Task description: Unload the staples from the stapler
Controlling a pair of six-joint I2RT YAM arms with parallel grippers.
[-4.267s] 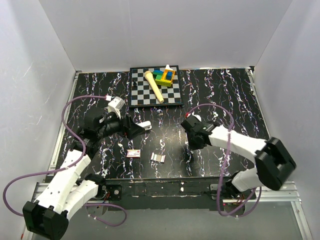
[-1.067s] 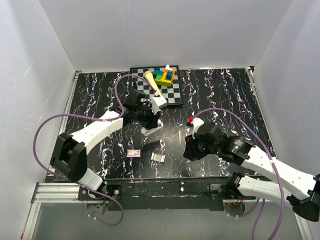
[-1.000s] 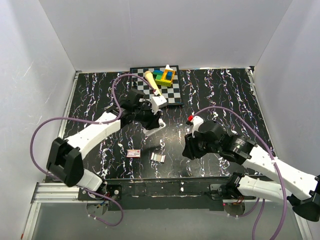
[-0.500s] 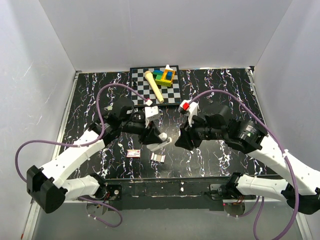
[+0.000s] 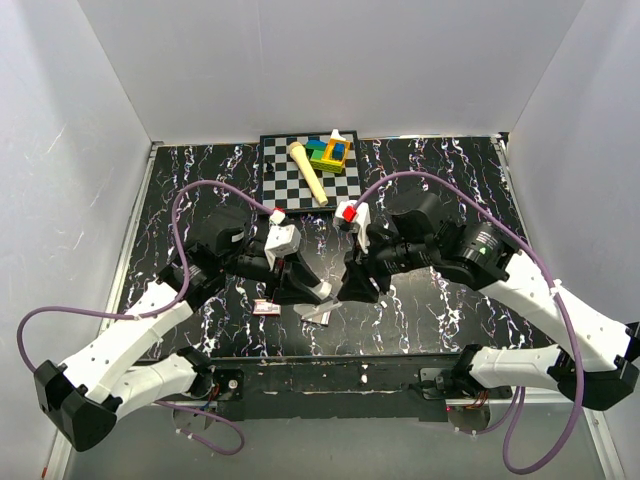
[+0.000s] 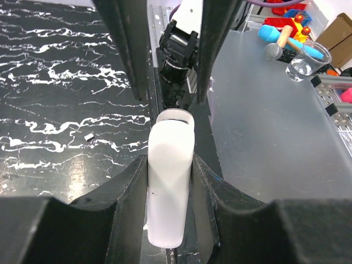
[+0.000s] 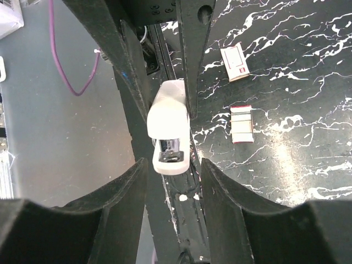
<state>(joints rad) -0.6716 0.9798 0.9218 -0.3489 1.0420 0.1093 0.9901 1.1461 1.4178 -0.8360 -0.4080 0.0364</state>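
Note:
A white stapler (image 6: 169,187) is clamped between the fingers of my left gripper (image 5: 300,285), well above the table's front middle. In the right wrist view the stapler (image 7: 170,135) points its metal mouth at the camera. My right gripper (image 7: 173,165) is open, a fingertip on each side of the stapler's nose, with gaps on both sides. A silvery strip pack of staples (image 7: 241,124) lies on the table below it. In the top view the staples (image 5: 318,313) sit partly under the stapler (image 5: 318,291).
A small red-and-white box (image 5: 265,306) lies left of the staples. A chessboard (image 5: 285,190) at the back carries a wooden pin (image 5: 308,172) and coloured blocks (image 5: 330,152). The table's front rail runs below both grippers.
Both arms came together at the front middle. The left took hold of the stapler and lifted it. The right gripper swung left and opened wider around the stapler's nose.

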